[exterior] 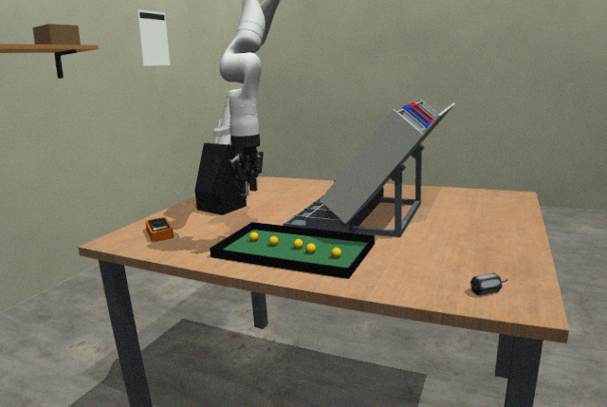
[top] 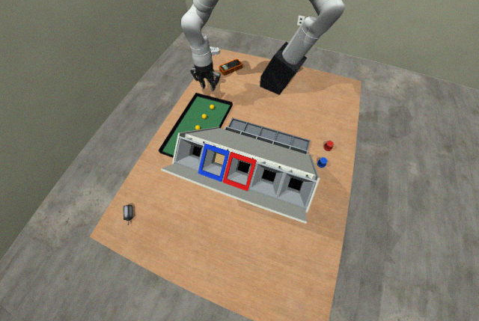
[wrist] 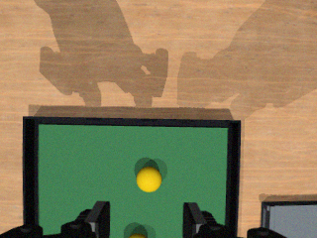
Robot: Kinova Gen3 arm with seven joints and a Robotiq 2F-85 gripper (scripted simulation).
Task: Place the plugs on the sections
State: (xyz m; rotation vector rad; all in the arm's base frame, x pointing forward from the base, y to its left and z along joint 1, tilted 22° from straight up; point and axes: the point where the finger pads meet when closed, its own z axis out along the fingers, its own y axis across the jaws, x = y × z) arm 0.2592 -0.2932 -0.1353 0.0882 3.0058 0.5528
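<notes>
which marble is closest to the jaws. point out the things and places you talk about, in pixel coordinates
The yellow marble (top: 212,107) (exterior: 253,236) (wrist: 149,179) at the tray's (top: 228,111) (exterior: 280,268) (wrist: 134,122) end nearest the jaws; the others lie farther along the tray.

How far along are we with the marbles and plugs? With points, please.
Nothing looks finished: the red plug (top: 328,145) and blue plug (top: 322,161) stand on the table, off the sections (top: 268,132). In hand: the open hand (top: 209,84) (exterior: 248,192) (wrist: 146,218), empty, is above the tray's (top: 178,130) (exterior: 280,264) (wrist: 134,122) end. Left: likely testing both banded funnels with marbles (exterior: 298,243), then placing both plugs.
</notes>
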